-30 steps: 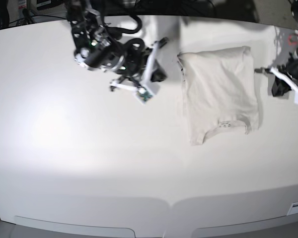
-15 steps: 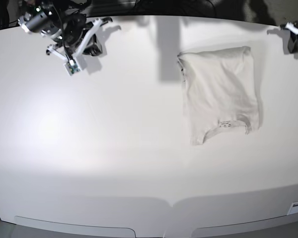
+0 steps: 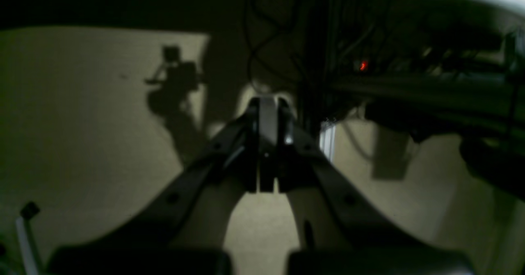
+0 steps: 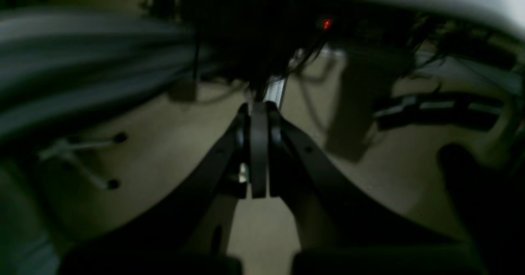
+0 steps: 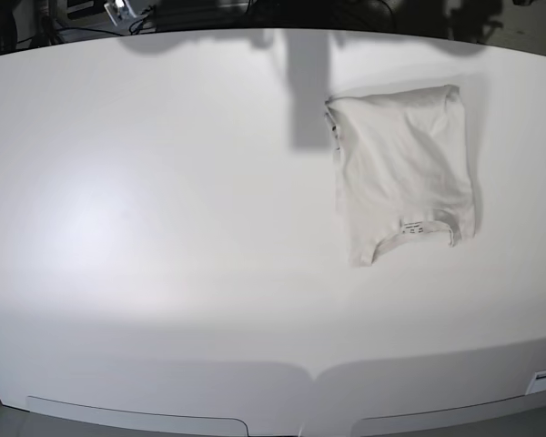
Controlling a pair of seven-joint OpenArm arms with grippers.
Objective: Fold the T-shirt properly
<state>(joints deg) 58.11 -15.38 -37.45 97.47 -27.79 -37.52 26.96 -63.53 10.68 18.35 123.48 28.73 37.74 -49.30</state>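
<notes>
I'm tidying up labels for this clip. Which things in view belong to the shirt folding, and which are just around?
Part of the job:
T-shirt, lying folded on the table
left claw, shut, empty
right claw, shut, empty

Just around:
white table
dark cables past the far edge
small red light under the table
</notes>
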